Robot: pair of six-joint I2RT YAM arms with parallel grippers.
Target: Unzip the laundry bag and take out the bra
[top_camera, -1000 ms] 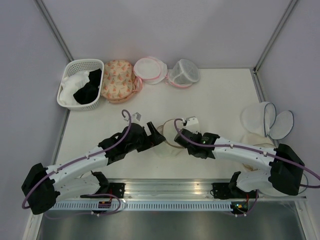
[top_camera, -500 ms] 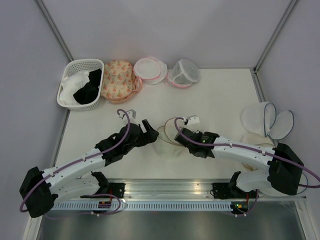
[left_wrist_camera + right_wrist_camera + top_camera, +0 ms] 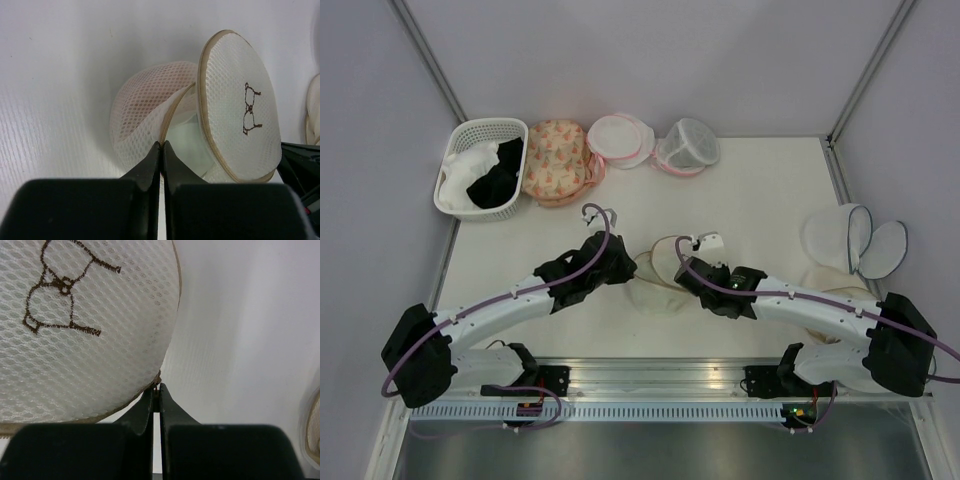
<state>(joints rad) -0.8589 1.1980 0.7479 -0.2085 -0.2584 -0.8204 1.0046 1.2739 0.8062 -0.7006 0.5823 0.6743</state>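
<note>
The cream mesh laundry bag (image 3: 150, 125) lies unzipped near the middle of the table (image 3: 760, 190), its drawing-marked lid tilted up; the pale mint-green bra (image 3: 137, 100) shows in its opening.

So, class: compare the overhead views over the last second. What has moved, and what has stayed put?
The left arm swung inward, and the left gripper, shut on the trim of the laundry bag, drew its body off the lid, so it gapes wider. The right gripper stayed clamped on the lid's edge. Basket and spare bags: unmoved.

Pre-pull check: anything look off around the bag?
Nothing damaged or spilled. The laundry bag gapes open, face tilted up, left gripper and right gripper pinching its rim. The bra shows pale mint-green in the opening.
</note>
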